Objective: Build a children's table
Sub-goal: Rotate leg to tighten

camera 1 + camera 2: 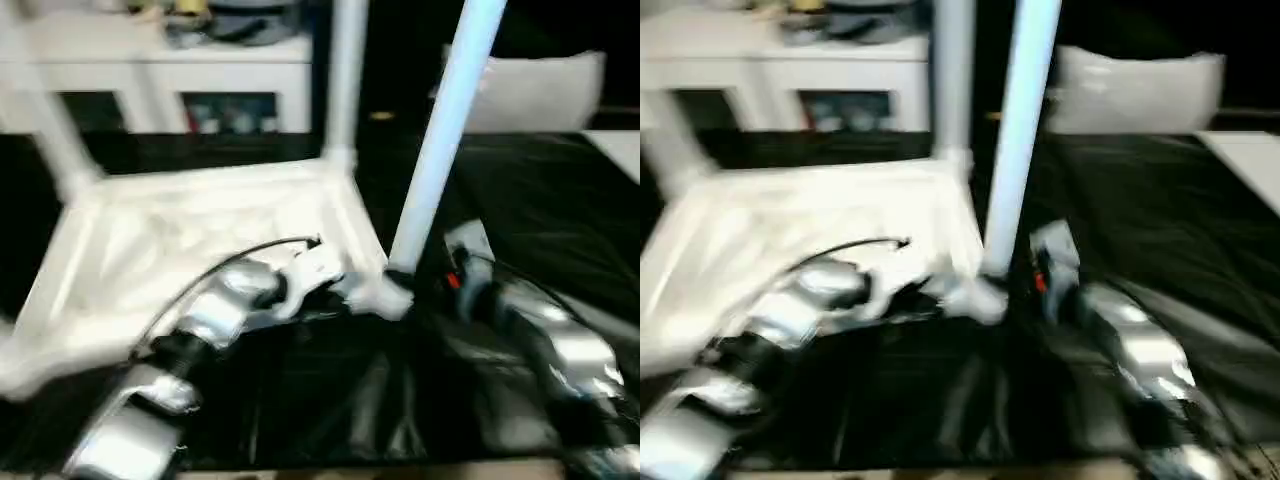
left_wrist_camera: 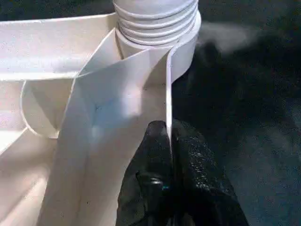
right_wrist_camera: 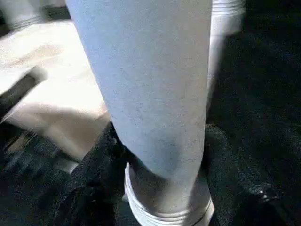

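**A:** On the left of the black-covered table (image 1: 560,210) lies the tabletop (image 1: 200,235), ribbed side up, with legs standing in its corner sockets. Where would you hold it?

**B:** By the rim near the six o'clock corner. The left gripper (image 2: 169,141) has its fingers (image 2: 150,155) pinched nearly shut on that thin wall, beside the threaded socket (image 2: 157,21).

**A:** And the right gripper (image 3: 155,155)?

**B:** Half open, fingers (image 3: 94,165) either side of the leg (image 3: 146,80) low down, toward three o'clock; whether it grips, I cannot tell.

**A:** Handling?

**B:** Hollow plastic, likely light and stiff, rather slippery. The long leg would lever easily, so hold it near the base.
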